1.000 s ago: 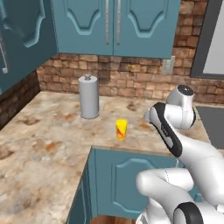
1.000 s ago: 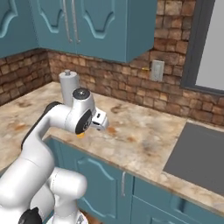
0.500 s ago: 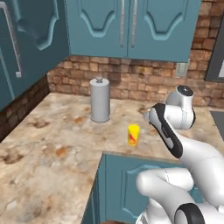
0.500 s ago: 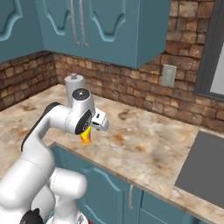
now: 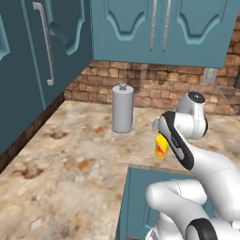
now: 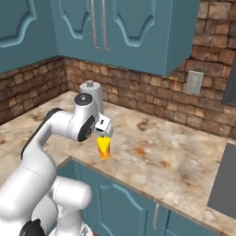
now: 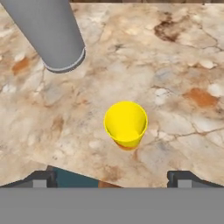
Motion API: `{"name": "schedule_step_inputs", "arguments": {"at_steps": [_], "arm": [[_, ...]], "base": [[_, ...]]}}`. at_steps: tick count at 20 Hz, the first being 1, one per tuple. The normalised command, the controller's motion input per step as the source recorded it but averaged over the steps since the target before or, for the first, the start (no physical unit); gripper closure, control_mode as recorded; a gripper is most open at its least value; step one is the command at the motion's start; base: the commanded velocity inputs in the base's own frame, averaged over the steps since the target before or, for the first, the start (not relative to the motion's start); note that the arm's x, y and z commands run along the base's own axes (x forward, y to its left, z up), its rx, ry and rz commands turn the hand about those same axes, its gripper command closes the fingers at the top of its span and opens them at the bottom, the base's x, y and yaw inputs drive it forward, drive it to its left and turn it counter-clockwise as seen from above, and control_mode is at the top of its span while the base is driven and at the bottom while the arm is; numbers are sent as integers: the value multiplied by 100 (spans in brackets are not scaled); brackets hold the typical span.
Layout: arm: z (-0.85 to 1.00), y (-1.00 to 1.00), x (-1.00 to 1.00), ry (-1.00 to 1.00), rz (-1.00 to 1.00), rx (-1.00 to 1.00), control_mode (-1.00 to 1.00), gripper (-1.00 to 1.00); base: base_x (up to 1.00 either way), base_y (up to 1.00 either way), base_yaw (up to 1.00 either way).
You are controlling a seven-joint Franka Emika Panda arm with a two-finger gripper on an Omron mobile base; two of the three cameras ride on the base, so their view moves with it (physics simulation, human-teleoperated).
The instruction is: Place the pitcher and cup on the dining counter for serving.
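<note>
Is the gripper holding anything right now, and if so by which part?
Nothing is held. The gripper is open above the counter, with the yellow cup standing free below it, untouched, beside the grey metal cylinder.

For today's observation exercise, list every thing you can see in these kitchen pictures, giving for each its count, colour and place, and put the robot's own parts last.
cup: one, yellow with a red mark, upright on the counter near its front edge
metal canister: one, grey with a knob top, upright on the counter behind the cup, apart from it
counter: one, beige-brown marbled stone, L-shaped over teal cabinets
upper cabinets: several, teal, above the brick wall
brick wall: one, red-brown, behind the counter
wall outlet: one, grey, on the brick wall
arm: one, white with dark joints
gripper: one, dark tips, open, above the cup
</note>
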Motion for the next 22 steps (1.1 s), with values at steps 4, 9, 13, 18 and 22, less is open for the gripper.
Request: {"name": "schedule_step_inputs", "arguments": {"at_steps": [4,9,13,18,22], "arm": [[15,-8,31,19,-6,4,-100,-100],[4,-27,60,35,-13,4,-100,-100],[-9,-33,70,40,-10,2,-100,-100],[-25,-7,21,21,-6,3,-100,-100],[-66,-1,17,11,-6,3,-100,-100]], "base": [[0,0,0],[0,0,0],[0,0,0],[0,0,0],[0,0,0]]}}
